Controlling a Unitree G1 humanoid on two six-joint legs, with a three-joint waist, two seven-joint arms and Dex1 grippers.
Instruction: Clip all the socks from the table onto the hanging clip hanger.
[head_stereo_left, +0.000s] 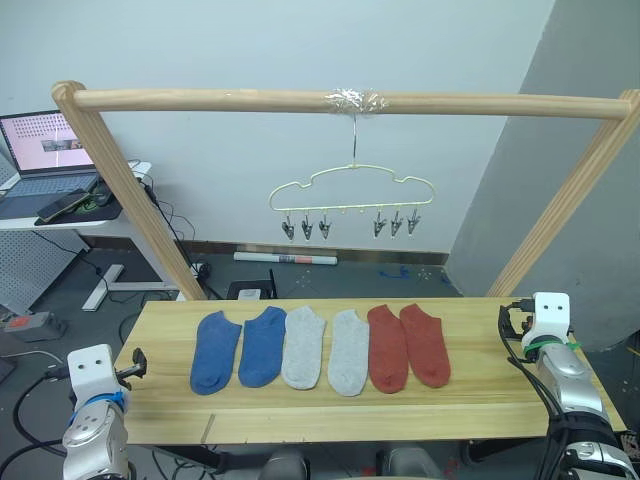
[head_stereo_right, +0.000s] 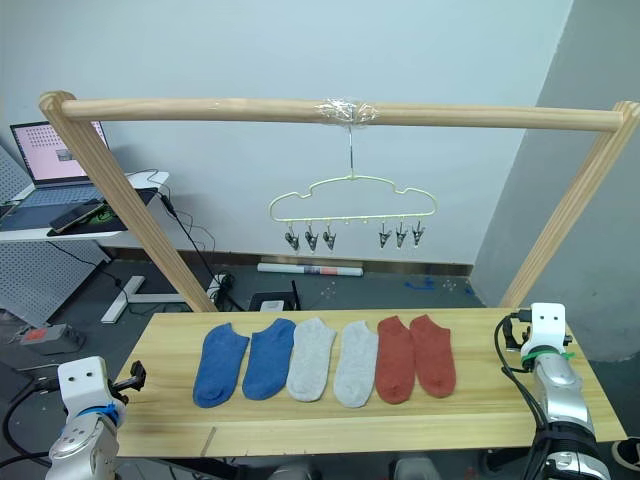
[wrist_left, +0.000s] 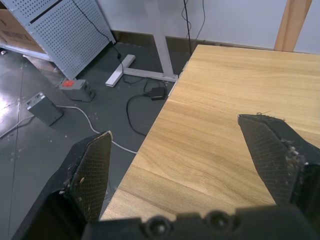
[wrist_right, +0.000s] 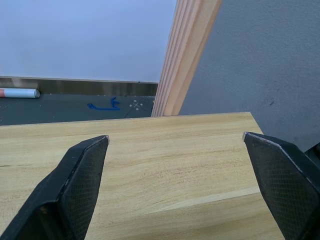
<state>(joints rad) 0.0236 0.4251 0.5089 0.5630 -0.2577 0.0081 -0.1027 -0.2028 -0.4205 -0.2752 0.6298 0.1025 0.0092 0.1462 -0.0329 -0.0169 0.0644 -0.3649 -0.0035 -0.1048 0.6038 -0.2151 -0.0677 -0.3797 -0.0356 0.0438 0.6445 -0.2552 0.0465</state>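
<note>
Left eye view: we see six socks (head_stereo_left: 320, 348) in a neat row on the tabletop (head_stereo_left: 470, 395), within reach beneath the clip hanger (head_stereo_left: 350, 195). Left end effector (wrist_left: 182, 165) and right end effector (wrist_right: 175, 172) gape wide, empty.

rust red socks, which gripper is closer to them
Right. The right gripper sits open at the table's right end, just beyond the rust red socks. The left gripper, also open, is at the far left end, past the blue socks.

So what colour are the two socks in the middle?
Light grey knit ankle socks, clearest in the left eye view.
</note>
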